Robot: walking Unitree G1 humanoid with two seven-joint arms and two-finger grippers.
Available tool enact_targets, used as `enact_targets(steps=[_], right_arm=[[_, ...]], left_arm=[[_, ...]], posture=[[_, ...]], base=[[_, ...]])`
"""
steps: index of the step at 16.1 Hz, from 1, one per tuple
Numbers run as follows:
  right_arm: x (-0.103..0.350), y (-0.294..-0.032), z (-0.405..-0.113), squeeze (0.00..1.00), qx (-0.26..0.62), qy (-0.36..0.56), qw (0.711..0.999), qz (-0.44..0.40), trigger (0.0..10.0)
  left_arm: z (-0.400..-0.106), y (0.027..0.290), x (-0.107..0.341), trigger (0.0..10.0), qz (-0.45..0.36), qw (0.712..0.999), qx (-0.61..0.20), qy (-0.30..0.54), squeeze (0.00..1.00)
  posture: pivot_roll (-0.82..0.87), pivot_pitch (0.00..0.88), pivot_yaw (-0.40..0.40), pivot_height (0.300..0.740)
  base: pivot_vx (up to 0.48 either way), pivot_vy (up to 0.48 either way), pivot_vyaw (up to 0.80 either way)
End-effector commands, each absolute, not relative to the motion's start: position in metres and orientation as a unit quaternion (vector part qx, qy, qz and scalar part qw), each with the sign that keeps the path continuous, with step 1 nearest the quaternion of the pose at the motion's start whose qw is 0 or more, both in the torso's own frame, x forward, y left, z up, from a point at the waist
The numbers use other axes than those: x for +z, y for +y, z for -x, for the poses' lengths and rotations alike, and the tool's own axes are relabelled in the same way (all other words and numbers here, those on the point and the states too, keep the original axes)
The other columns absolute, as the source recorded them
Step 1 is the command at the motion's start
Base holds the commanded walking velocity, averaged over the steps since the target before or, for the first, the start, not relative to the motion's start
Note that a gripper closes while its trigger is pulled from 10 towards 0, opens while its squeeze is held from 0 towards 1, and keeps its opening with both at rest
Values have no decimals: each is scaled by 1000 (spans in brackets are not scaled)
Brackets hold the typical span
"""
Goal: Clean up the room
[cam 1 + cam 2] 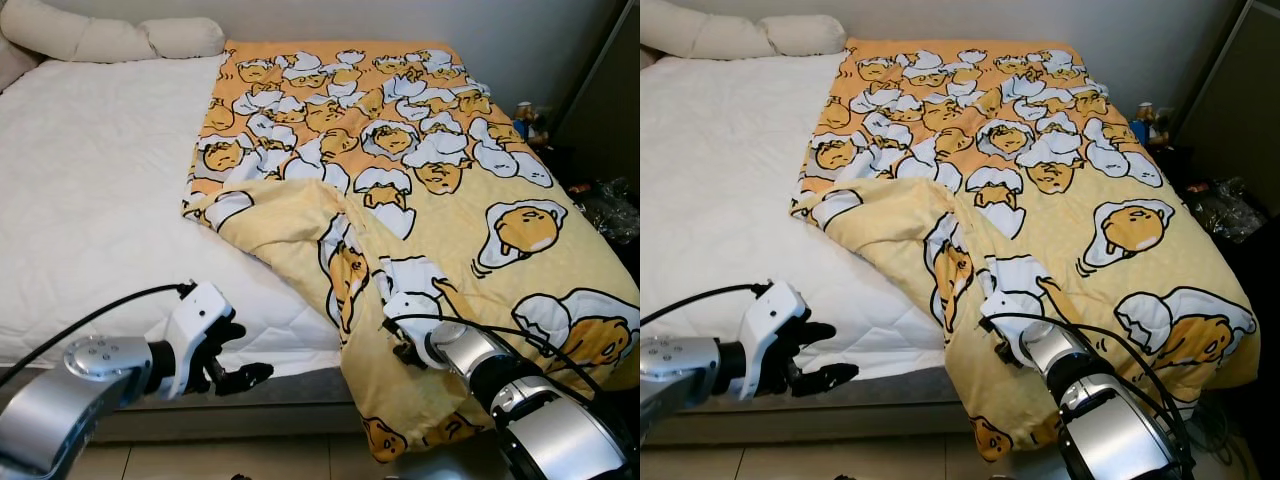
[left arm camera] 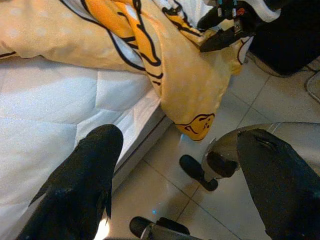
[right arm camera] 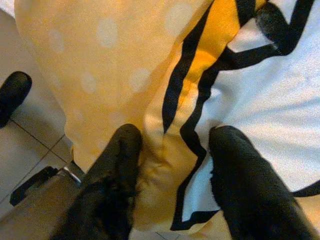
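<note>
The white quilted mattress [image 1: 90, 200] runs off the picture's left edge; the yellow egg-print blanket [image 1: 420, 170] covers its right half; the small colourful items [image 1: 527, 120] beyond the blanket's far corner are too small to identify; both silver arms are cropped at the bottom edge.

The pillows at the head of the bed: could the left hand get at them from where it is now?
Probably not: the left hand hovers open off the foot edge, and the pillows lie at the far end of the mattress.
</note>
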State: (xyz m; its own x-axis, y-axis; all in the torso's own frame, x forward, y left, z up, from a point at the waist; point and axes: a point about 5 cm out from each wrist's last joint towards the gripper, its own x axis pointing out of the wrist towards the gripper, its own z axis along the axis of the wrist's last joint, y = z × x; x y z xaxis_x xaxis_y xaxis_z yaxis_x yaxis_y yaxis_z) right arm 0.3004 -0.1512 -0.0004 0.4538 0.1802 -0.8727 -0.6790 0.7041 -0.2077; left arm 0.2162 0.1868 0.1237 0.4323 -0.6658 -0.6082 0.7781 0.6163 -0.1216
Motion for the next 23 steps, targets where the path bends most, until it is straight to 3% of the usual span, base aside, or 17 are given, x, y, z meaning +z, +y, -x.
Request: enact_targets(steps=[1, 8, 12, 13, 14, 16, 18, 19, 20, 22, 23], right_arm=[[6, -148, -307, 0, 268, 438, 815, 268, 0], [14, -151, -311, 0, 280, 414, 842, 204, 0], [37, -136, -317, 0, 364, 363, 854, 81, 0], [53, -122, -316, 0, 413, 335, 847, 13, 0], [59, -116, -315, 0, 432, 326, 841, -2, 0], [86, -85, -304, 0, 502, 274, 816, -85, 0], [88, -85, -303, 0, 488, 258, 832, -54, 0], [82, -92, -304, 0, 455, 265, 850, -2, 3490], [75, -100, -305, 0, 420, 283, 861, 43, 10000], [54, -124, -302, 16, 348, 337, 866, 120, 10000], [49, -130, -302, 1000, 333, 352, 864, 138, 10000]], left_arm=[[-219, 189, 127, 10000, -88, 840, -436, 311, 0], [-224, 195, 121, 10000, -88, 806, -498, 307, 0], [-226, 196, 117, 10000, -88, 792, -521, 306, 0], [-228, 199, 117, 10000, -88, 793, -521, 304, 0], [-229, 201, 117, 10000, -87, 795, -519, 302, 0], [-246, 197, 123, 10000, -38, 834, -487, 257, 0], [-254, 192, 127, 10000, -19, 849, -473, 236, 0], [-254, 192, 126, 10000, -24, 851, -469, 234, 0], [-252, 192, 125, 10000, -28, 851, -468, 236, 0], [-244, 190, 117, 10000, -50, 840, -478, 252, 0], [-241, 188, 115, 10000, -58, 835, -482, 260, 0]], posture=[[-71, 0, 6, 740], [-84, 0, 14, 740], [-80, 0, 9, 740], [-78, 0, 8, 740], [-78, 0, 9, 740], [-69, 0, 7, 740], [-66, 0, 0, 740], [-70, 0, 0, 740], [-72, 0, 0, 740], [-73, 0, -3, 740], [-73, 0, -3, 740]], base=[[0, 0, 0], [0, 0, 0], [0, 0, 0], [0, 0, 0], [0, 0, 0], [0, 0, 0], [0, 0, 0], [0, 0, 0], [0, 0, 0], [0, 0, 0], [0, 0, 0]])
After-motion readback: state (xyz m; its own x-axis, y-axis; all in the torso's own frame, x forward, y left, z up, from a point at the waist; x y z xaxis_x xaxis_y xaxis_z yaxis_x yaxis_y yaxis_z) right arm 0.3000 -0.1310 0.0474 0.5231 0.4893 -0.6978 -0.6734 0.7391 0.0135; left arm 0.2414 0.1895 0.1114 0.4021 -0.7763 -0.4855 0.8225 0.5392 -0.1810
